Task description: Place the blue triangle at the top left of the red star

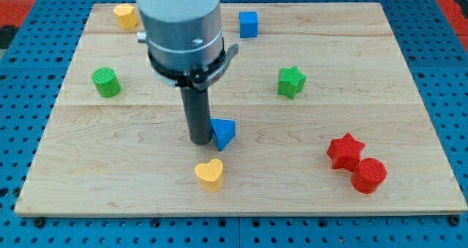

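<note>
Camera view shows a pale wooden worktop with several small coloured blocks on it. The arm has no hand at all, so nothing can be spread or pressed together; it ends in a dark rod, and my tip stands on the wood a little below the middle of the board.

The blue triangle lies directly at the view's right of my tip, touching it or almost touching it; I cannot tell which. The red star is well apart from it, toward the view's lower right, and a red cylinder sits against the star's lower right side. The place to reach, above and to the left of the star, looks free of blocks.

I judge the triangle to be light, stiff and rather smooth, so it should slide easily on the wood, but it can also turn when pushed away from its centre. Because there is nothing to hold it with, the contact should be on its flat left face, near the middle of that face, and not on a corner. A push toward the view's right looks suitable, with small corrections if the block rotates.

Other blocks are further off: a yellow heart just below my tip, a green star, a blue cube, a green cylinder and another yellow block near the top left, just left of the arm.
</note>
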Motion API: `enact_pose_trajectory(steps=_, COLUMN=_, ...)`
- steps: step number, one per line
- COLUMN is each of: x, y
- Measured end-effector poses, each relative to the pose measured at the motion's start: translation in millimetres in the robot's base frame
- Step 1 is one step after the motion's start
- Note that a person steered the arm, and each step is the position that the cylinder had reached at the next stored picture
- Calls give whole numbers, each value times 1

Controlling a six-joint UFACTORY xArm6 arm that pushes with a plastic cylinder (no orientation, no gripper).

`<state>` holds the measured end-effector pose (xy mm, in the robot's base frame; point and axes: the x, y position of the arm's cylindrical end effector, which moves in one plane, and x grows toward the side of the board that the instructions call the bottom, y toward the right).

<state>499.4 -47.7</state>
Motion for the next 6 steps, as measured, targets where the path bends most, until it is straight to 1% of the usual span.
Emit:
enact_pose_trajectory(steps=1, x=-9, y=65)
enact_pose_trajectory(steps=2, x=-9, y=142)
enact_pose_trajectory(steps=3, x=-19, y=145)
enact_pose_trajectory(steps=4, x=-78, y=206)
enact_pose_trajectory(steps=5, x=-151, y=228)
enact_pose_trajectory(steps=6, x=-225, y=180)
